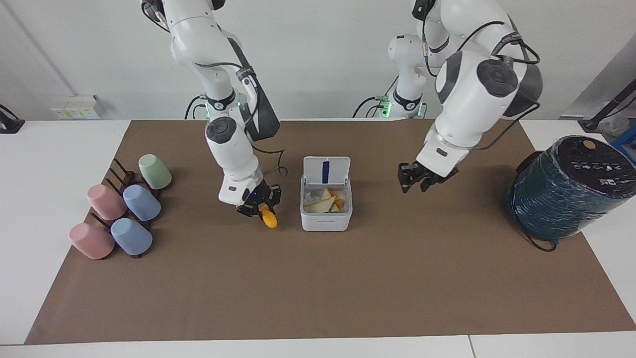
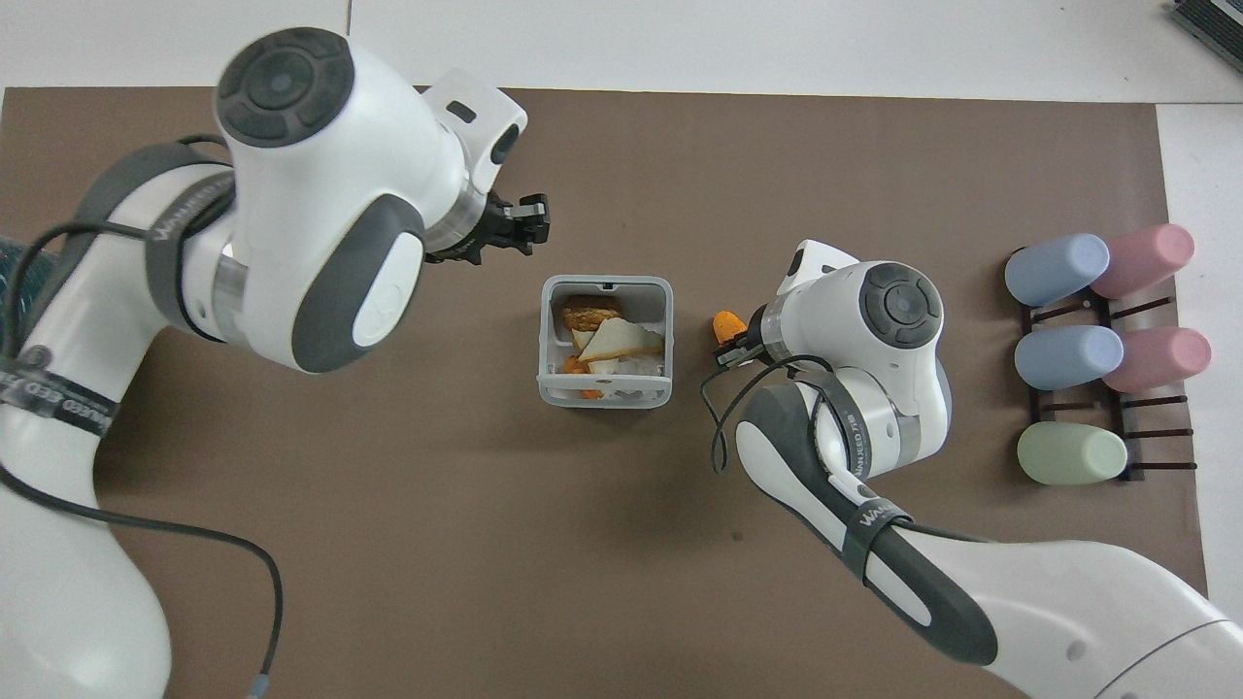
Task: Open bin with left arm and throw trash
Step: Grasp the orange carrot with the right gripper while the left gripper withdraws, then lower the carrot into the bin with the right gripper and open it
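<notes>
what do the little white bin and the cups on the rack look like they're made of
The bin: seemingly smooth moulded plastic, white with rounded corners and a thin hinged lid standing open. The cups: matte pastel pink, blue and green with no shine, so likely plastic, though glazed ceramic can't be ruled out. The rack: thin dark rods, metal or wood.

The small white square plastic bin [image 1: 325, 222] sits mid-tabletop [image 1: 39, 164], its hinged lid [image 1: 326, 171] standing up on the robots' side. Pale cream bread-like wedges [image 1: 320, 202] lie in it. The right hand [image 1: 262, 211] grips a small orange oblong piece [image 1: 269, 218] just beside the bin, toward the right arm's end. The left hand [image 1: 416, 185] hangs over the tabletop toward the left arm's end. Pastel plastic cups [image 1: 141, 202] sit at the right arm's end, and a big dark-teal wrapped cylinder [image 1: 566, 191] at the left arm's.
</notes>
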Controlling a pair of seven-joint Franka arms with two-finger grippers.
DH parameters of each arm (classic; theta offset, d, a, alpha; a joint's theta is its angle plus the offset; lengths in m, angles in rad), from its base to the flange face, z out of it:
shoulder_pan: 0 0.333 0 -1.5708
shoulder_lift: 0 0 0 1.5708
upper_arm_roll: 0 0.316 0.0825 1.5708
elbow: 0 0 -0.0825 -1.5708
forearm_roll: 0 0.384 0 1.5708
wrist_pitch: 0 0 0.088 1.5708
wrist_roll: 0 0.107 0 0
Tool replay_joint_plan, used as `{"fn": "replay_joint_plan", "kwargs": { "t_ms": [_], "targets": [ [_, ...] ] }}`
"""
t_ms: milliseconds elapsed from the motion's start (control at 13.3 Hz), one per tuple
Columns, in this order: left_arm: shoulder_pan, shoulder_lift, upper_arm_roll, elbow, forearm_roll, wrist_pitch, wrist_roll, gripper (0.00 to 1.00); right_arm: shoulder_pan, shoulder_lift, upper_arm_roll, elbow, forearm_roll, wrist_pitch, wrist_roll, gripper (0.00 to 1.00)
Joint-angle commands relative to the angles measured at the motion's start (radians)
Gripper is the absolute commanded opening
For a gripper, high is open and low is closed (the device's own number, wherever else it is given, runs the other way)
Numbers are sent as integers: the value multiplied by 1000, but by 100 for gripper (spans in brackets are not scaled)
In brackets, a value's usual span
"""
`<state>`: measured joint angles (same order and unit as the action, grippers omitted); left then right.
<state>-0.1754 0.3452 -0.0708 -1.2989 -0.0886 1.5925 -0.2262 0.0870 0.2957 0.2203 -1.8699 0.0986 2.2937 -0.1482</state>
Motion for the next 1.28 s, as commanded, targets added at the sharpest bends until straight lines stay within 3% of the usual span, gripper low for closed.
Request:
{"fn": "replay_joint_plan", "kwargs": {
  "t_ms": [0, 151, 301, 677, 903, 1204],
  "targets": [
    [92, -57, -6, 7, 3, -121, 160, 51, -29, -10, 10, 154, 26, -167, 4, 0],
    [143, -97, -4, 6, 6, -155, 211, 51, -21, -4, 14, 236, 70, -229, 24, 0],
    [157, -152, -9, -13, 4, -167, 232, 51, 0, 5, 19, 271, 162, -215, 94, 0],
    [137, -222, -11, -154, 6, -126, 246, 51, 161, 26, 21, 273, 173, -117, 335, 0],
    [82, -259, -14, -222, 104, -94, 229, 51, 201, 57, 19, 255, 211, -103, 406, 0],
    [82, -264, -15, -230, 107, -74, 215, 52, 203, 82, 19, 221, 211, -102, 407, 0]
  ]
}}
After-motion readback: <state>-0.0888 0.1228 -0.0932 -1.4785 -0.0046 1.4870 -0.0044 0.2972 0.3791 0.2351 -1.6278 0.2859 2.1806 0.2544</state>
